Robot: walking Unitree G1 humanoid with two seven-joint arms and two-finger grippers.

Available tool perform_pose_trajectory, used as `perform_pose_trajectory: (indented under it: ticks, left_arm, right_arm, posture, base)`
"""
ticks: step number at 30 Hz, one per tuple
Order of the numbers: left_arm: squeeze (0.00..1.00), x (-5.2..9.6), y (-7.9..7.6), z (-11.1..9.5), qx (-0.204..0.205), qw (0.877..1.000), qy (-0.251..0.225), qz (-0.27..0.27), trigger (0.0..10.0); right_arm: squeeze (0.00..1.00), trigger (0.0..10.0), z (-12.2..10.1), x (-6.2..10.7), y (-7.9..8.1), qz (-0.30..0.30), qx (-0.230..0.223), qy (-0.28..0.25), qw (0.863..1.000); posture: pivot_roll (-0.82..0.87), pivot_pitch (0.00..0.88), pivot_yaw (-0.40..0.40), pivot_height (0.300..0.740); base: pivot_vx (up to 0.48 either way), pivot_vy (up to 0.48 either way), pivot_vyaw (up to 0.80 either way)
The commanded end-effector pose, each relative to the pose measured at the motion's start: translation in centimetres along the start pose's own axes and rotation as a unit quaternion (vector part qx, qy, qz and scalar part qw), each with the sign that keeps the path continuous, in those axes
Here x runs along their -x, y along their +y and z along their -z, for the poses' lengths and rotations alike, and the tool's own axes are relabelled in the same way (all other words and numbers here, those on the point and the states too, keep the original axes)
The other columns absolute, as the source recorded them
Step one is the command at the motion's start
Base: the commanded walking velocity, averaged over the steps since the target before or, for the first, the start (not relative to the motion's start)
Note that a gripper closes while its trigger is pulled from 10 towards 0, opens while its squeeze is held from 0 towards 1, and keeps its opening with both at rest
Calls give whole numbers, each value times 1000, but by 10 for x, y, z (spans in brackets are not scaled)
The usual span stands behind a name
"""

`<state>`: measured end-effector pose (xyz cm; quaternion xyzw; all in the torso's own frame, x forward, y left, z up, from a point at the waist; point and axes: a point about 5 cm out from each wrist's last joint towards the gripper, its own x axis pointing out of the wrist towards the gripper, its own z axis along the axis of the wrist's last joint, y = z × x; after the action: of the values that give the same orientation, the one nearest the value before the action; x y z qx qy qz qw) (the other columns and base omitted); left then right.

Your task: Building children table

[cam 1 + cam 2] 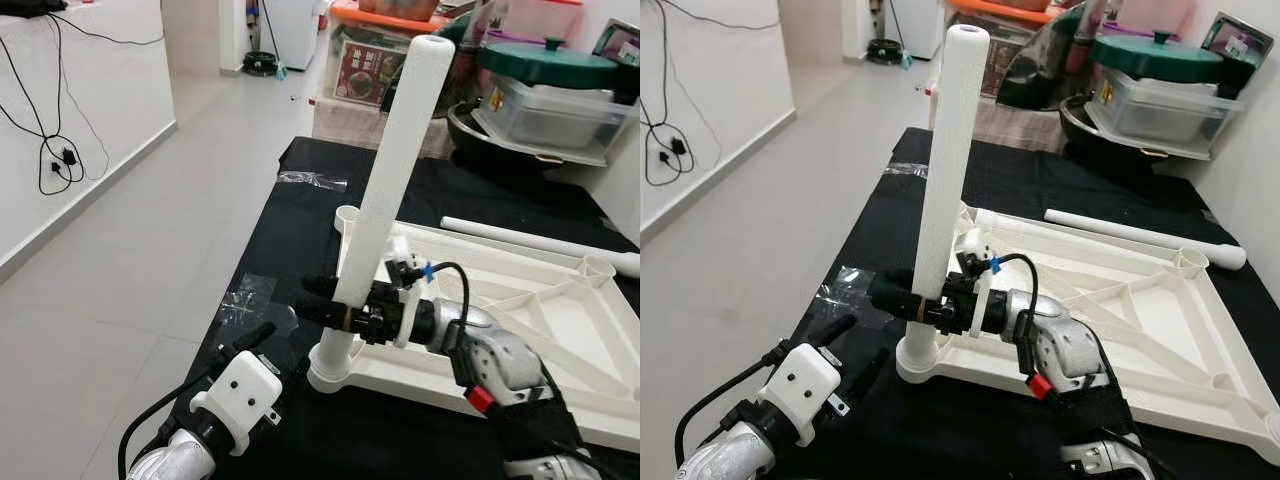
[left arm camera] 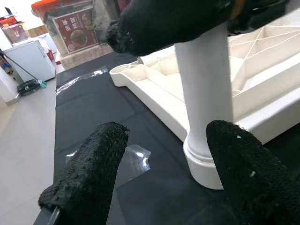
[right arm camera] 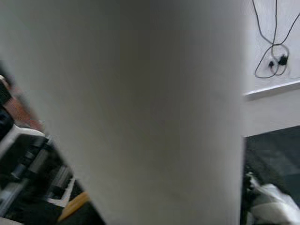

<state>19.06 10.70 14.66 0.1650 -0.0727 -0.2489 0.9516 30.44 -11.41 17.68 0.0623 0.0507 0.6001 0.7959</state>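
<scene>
My right tool squeezes the long white plastic table leg low down to keep it standing in the corner socket of the upside-down white plastic tabletop. My left tool waits wide open just beside the leg's foot, holding nothing. Everything sits on a black-covered desk beside a pale tiled floor, with a second white leg lying at the tabletop's far edge.
</scene>
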Motion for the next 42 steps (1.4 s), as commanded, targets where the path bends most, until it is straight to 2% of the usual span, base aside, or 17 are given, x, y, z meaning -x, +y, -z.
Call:
perform_pose_trajectory:
  ticks: [1,5,9,12,15,18,25,26,27,31,32,33,34,35,36,37,42]
  left_arm:
    - [0,1,-2,2,-2,1000,5,5,10000]
    - [0,1,-2,2,-2,1000,5,5,10000]
    - [0,2,-2,3,-2,1000,6,4,10000]
    - [0,2,-2,3,-2,1000,6,5,10000]
    - [0,2,-3,4,-1,1000,6,7,10000]
    - [0,2,-4,4,0,1000,6,9,10000]
    - [0,2,-5,5,-2,1000,8,12,10000]
    - [0,2,-4,5,-4,1000,9,12,10000]
    - [0,2,-4,5,-5,1000,9,11,10000]
    - [0,2,-3,5,-5,1000,9,10,10000]
    - [0,2,-3,5,-5,1000,9,10,10000]
    - [0,2,-3,5,-5,1000,9,11,10000]
    - [0,2,-3,5,-5,1000,9,11,10000]
    - [0,2,-4,5,-5,1000,9,11,10000]
    - [0,2,-4,5,-5,1000,9,12,10000]
    - [0,2,-4,5,-5,1000,9,12,10000]
    - [0,2,-3,5,-4,1000,8,9,10000]
  right_arm:
    - [0,0,13,-6,-17,83,15,40,996]
    - [0,0,13,-6,-22,114,27,45,992]
    - [0,0,-3,2,-44,295,10,-35,955]
    - [0,0,-7,13,-55,417,-19,-73,906]
    - [0,0,1,43,-56,619,-28,-83,780]
    - [0,0,3,49,-46,674,-24,-91,732]
    - [0,0,8,44,-34,719,-27,-74,691]
    - [0,0,11,35,-32,716,-43,-73,693]
    - [0,10000,10,24,-31,698,-60,-84,708]
    - [0,10000,6,15,-31,685,-67,-97,719]
    - [894,10000,1,11,-31,673,-63,-109,728]
    - [1000,10000,-4,10,-31,667,-54,-121,733]
    - [1000,10000,-4,10,-31,667,-54,-121,733]
    - [1000,10000,-11,3,-32,622,-68,-148,766]
    - [0,10000,-16,-4,-32,571,-75,-164,801]
    - [0,10000,-16,-4,-32,571,-75,-164,801]
    - [0,10000,-27,-10,-27,346,-92,-181,916]
  posture:
    - [132,0,-149,740]
    - [132,0,-150,740]
    - [129,0,-146,740]
    - [126,0,-143,740]
    - [120,0,-140,740]
    - [120,0,-140,740]
    - [126,0,-143,740]
    - [125,0,-144,740]
    - [125,0,-144,740]
    - [123,0,-143,740]
    - [123,0,-144,740]
    - [120,0,-142,740]
    - [120,0,-142,740]
    - [119,0,-140,740]
    - [121,0,-142,740]
    - [121,0,-142,740]
    - [120,0,-144,740]
  base:
    - [0,0,0]
    - [0,0,0]
    - [0,0,0]
    - [0,0,0]
    - [0,0,0]
    - [0,0,0]
    - [0,0,0]
    - [0,0,0]
    - [0,0,0]
    - [0,0,0]
    - [0,0,0]
    - [0,0,0]
    - [0,0,0]
    - [0,0,0]
    - [0,0,0]
    - [0,0,0]
    - [0,0,0]
